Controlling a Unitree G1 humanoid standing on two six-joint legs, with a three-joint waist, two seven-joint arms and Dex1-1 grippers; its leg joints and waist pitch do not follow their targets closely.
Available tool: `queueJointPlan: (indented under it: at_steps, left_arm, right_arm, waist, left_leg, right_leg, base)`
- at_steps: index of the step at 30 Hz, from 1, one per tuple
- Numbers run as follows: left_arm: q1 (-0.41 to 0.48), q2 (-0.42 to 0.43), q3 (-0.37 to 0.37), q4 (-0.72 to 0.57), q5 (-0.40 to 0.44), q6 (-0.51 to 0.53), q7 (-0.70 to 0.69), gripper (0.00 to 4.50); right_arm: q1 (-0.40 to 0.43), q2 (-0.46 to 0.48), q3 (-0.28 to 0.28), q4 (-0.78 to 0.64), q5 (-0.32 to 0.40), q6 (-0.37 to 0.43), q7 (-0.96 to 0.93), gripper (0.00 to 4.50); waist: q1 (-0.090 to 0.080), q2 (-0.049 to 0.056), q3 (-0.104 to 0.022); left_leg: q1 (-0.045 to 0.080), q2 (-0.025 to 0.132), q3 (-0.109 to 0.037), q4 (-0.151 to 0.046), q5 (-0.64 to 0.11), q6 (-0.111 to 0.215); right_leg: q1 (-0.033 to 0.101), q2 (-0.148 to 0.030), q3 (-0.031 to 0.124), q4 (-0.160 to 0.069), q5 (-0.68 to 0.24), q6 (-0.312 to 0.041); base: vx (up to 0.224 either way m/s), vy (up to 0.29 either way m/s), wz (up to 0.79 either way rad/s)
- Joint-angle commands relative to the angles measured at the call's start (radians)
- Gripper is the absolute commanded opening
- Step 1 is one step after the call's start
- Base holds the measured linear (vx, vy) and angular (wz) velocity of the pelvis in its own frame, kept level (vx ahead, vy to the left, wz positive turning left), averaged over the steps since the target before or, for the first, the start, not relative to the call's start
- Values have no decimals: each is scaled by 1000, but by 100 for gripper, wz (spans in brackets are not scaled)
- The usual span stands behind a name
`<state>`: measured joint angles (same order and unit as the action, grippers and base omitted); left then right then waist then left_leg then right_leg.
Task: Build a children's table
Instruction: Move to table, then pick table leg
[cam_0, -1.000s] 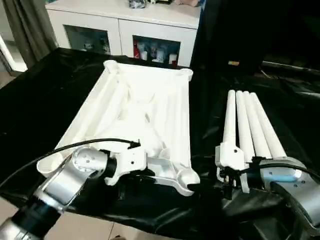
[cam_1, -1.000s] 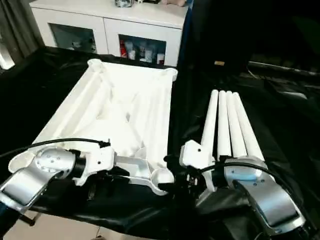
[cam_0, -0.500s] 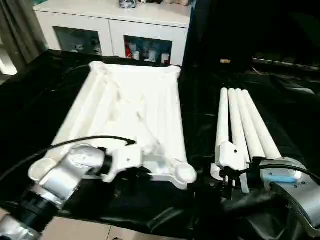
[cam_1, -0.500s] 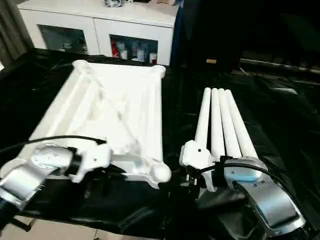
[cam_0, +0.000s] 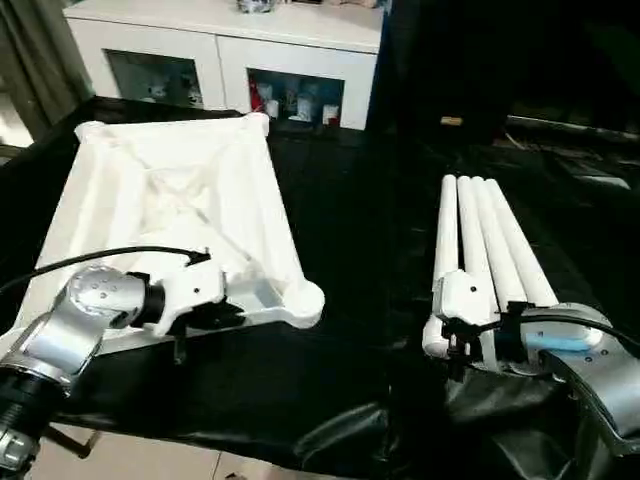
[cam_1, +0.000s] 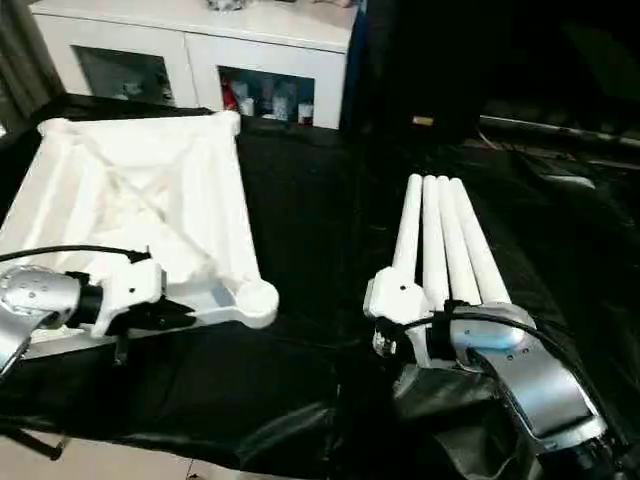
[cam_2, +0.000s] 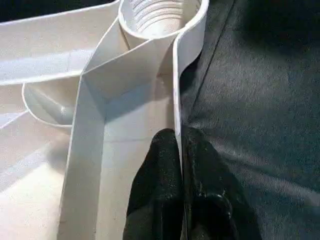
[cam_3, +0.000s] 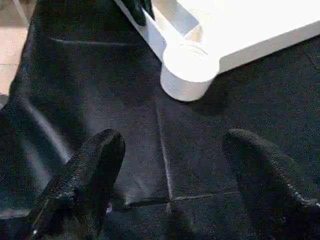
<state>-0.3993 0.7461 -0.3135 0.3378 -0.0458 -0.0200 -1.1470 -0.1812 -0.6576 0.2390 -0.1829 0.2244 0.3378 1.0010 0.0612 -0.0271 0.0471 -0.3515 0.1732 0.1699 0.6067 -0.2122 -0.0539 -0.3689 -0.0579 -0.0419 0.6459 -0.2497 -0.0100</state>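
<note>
**Kid:** Cabinet first! What is that white cabinet (cam_0: 240, 60) at the far side?

**Helper:** It has two glass doors, and small bottles sit behind the glass. It stands past the counter (cam_0: 360, 250), which has a black sheet all over it. On the far right it is dark and I cannot tell what is there.

**Kid:** Where is the table top (cam_0: 170, 210)?

**Helper:** It lies upside down on the left part of the counter, ribs up. One round corner socket (cam_0: 303, 300) sticks out at its near right corner.

**Kid:** Is anything in the way?

**Helper:** The left gripper (cam_2: 178, 150) and its silver arm cover the near edge of the top. A black cable loops over that arm.

**Kid:** What are its fingers (cam_2: 157, 165) doing?

**Helper:** They are pinched tight on the thin white edge wall of the top, close to that socket.

**Kid:** And the right gripper (cam_3: 170, 165)?

**Helper:** Its fingers are spread wide and hold nothing. It sits at the near ends of the legs (cam_0: 480, 240), on the right.

**Kid:** What changed?

**Helper:** A second ago the top lay nearer the middle, close to the legs. Now it has slid left and turned, so a wide black gap lies between them. The legs look the same.

**Kid:** How many things?

**Helper:** One top, four legs side by side, two grippers, one cabinet.
</note>
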Motion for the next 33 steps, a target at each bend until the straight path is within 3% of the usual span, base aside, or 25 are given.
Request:
queueJointPlan:
  at_steps: [1,4,5,6,8,9,10,13,14,15,17,18,19,20,22,23,24,29,32,33]
  left_arm:
    - [-28,-11,13,-2,4,-41,3,5]
    - [-36,-28,11,-3,8,-62,14,5]
    - [-39,-35,9,-5,10,-70,18,47]
    - [-45,-47,15,-16,-15,-24,2,47]
    - [-51,-55,24,-31,-38,11,-12,61]
    - [-49,-50,39,-71,-66,51,-19,70]
    - [-54,-34,66,-126,-103,101,-32,82]
    - [-68,-17,139,-226,-164,147,0,102]
    - [-70,-9,163,-260,-193,183,10,105]
    - [-72,7,202,-324,-244,256,25,114]
    - [-75,-1,246,-365,-288,317,65,138]
    - [-63,-29,251,-383,-275,335,106,142]
    - [-55,-48,253,-392,-264,347,133,144]
    - [-48,-64,247,-410,-237,370,166,159]
    - [0,-116,222,-459,-222,422,225,172]
    - [0,-116,222,-459,-222,422,225,181]
    - [70,-171,172,-510,-219,440,271,192]
    - [132,-227,93,-595,-221,491,340,228]
    - [127,-248,92,-632,-240,533,358,254]
    - [118,-258,90,-641,-225,545,361,263]
  right_arm:
    - [-15,4,-16,6,-6,-13,-10,355]
    - [-17,11,-18,8,-6,-11,-17,355]
    - [-17,14,-20,7,-4,-8,-22,355]
    - [-18,21,-23,8,-2,-3,-33,355]
    - [-21,33,-29,10,4,6,-48,355]
    - [-23,40,-36,2,9,18,-60,355]
    - [-36,53,-48,-17,21,52,-81,355]
    - [-68,121,-103,-31,59,95,-168,355]
    - [-82,145,-118,-30,67,114,-202,355]
    - [-111,180,-142,-21,66,143,-263,355]
    - [-154,235,-169,33,40,170,-367,374]
    - [-167,255,-185,75,20,196,-423,385]
    - [-176,268,-195,102,9,218,-457,392]
    - [-195,287,-210,131,-12,274,-516,404]
    - [-221,318,-230,163,-45,365,-604,417]
    - [-221,318,-230,163,-45,365,-604,428]
    - [-247,354,-253,194,-67,417,-692,438]
    - [-302,389,-286,257,-90,474,-800,450]
    - [-336,411,-320,291,-91,516,-860,450]
    - [-353,412,-326,301,-103,569,-876,450]
  waist:
    - [5,10,-46]
    - [10,9,-49]
    - [12,10,-50]
    - [14,14,-51]
    - [19,13,-52]
    - [24,14,-52]
    - [25,25,-52]
    - [23,16,-48]
    - [22,17,-48]
    - [18,30,-49]
    - [12,23,-46]
    - [10,25,-47]
    - [10,12,-45]
    - [12,19,-46]
    - [13,16,-51]
    - [17,17,-52]
    - [18,22,-57]
    - [21,11,-62]
    - [21,6,-55]
    - [21,2,-54]
  left_leg:
    - [6,62,-21,-79,-156,18]
    - [6,62,-20,-77,-136,19]
    - [7,62,-20,-77,-125,21]
    - [8,63,-20,-76,-117,21]
    - [7,62,-18,-75,-107,18]
    - [8,63,-19,-76,-111,12]
    - [9,62,-20,-76,-113,7]
    - [7,58,-19,-78,-142,-7]
    - [8,58,-19,-79,-143,-10]
    - [10,56,-20,-78,-139,-31]
    - [9,52,-17,-78,-131,-42]
    - [9,50,-15,-78,-127,-47]
    - [8,50,-14,-78,-121,-45]
    - [7,51,-15,-78,-110,-45]
    - [6,49,-12,-75,-48,-38]
    - [5,48,-11,-74,-35,-38]
    - [0,48,-12,-72,-10,-39]
    - [-6,44,-10,-68,37,-18]
    - [-6,44,-9,-72,-3,-19]
    - [-5,43,-8,-72,-5,-22]
  right_leg:
    - [35,-87,55,-80,-34,-243]
    - [36,-87,55,-74,14,-247]
    - [36,-88,55,-73,31,-248]
    - [36,-88,55,-70,48,-251]
    - [36,-87,55,-69,67,-258]
    - [37,-89,54,-67,68,-261]
    - [35,-89,54,-65,71,-265]
    - [37,-85,53,-69,24,-268]
    - [37,-85,52,-71,10,-265]
    - [35,-83,52,-65,10,-266]
    - [33,-78,52,-65,-2,-264]
    - [33,-77,52,-70,-17,-261]
    - [35,-77,52,-73,-22,-255]
    - [37,-77,54,-70,-17,-252]
    - [37,-72,55,-67,37,-240]
    - [38,-73,54,-67,54,-230]
    - [42,-74,56,-60,94,-225]
    - [42,-68,54,-54,204,-217]
    - [40,-69,54,-62,125,-209]
    - [40,-66,54,-63,100,-198]
  base:
    - [0,0,0]
    - [0,0,0]
    - [0,0,0]
    - [0,0,0]
    - [0,0,0]
    - [0,0,0]
    - [0,0,0]
    - [0,0,0]
    - [0,0,0]
    - [0,0,0]
    - [0,0,0]
    - [0,0,0]
    - [0,0,0]
    - [0,0,0]
    - [0,0,0]
    - [0,0,0]
    - [0,0,0]
    - [0,0,0]
    - [0,0,0]
    - [0,0,0]
